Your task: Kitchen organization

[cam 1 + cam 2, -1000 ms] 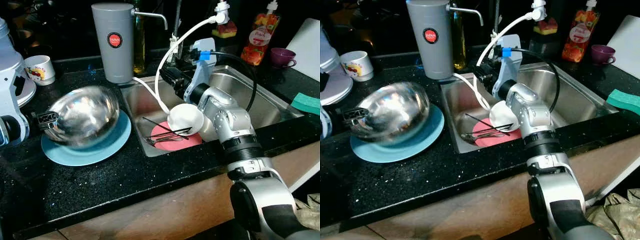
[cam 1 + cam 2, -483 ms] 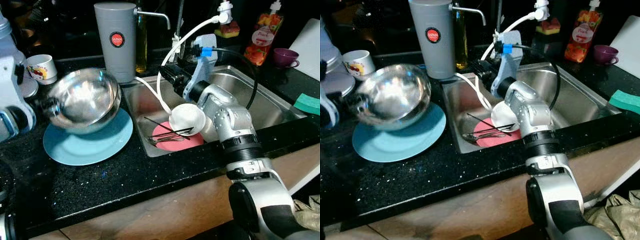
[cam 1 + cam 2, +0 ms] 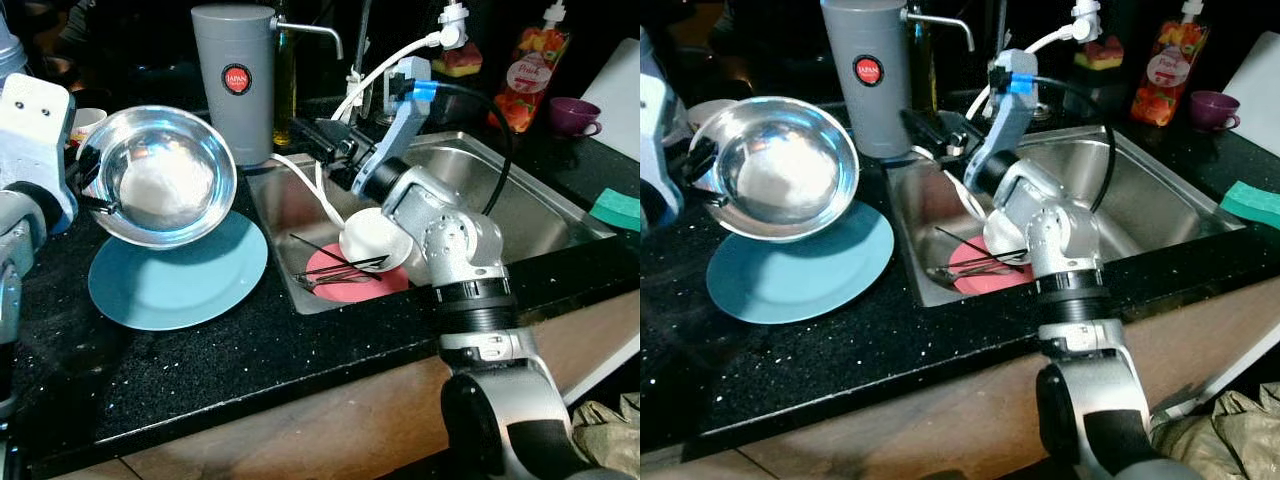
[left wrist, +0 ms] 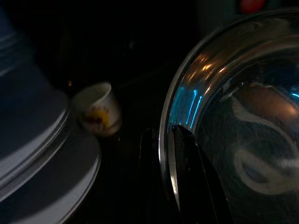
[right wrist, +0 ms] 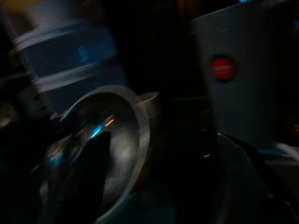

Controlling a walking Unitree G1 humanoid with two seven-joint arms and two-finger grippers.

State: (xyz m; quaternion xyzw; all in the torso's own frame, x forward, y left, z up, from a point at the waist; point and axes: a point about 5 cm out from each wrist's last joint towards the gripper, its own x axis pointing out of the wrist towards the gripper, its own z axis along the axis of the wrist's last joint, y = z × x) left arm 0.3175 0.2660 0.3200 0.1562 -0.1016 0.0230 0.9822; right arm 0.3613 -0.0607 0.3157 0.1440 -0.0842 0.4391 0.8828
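A shiny steel bowl (image 3: 160, 175) hangs tilted above the blue plate (image 3: 190, 290) on the black counter, its inside facing me. My left gripper (image 3: 88, 198) is shut on the bowl's left rim; in the left wrist view one black finger (image 4: 187, 177) lies inside the rim and the other outside. My right gripper (image 3: 320, 135) hovers over the left back corner of the sink (image 3: 530, 200), pointing toward the grey canister (image 3: 235, 80). In the sink lie a pink plate (image 3: 350, 288), a white bowl (image 3: 375, 235) and dark cutlery (image 3: 335, 268).
A white mug (image 4: 98, 114) and a stack of plates (image 4: 37, 140) stand at the back left. A white hose (image 3: 350, 95) arcs from the tap into the sink. A soap bottle (image 3: 530, 70), purple cup (image 3: 570, 112) and green sponge (image 3: 612, 208) sit to the right.
The left gripper lifted the steel bowl off the blue plate and tipped it so its inside faces me. The right gripper swung up and left, toward the canister.
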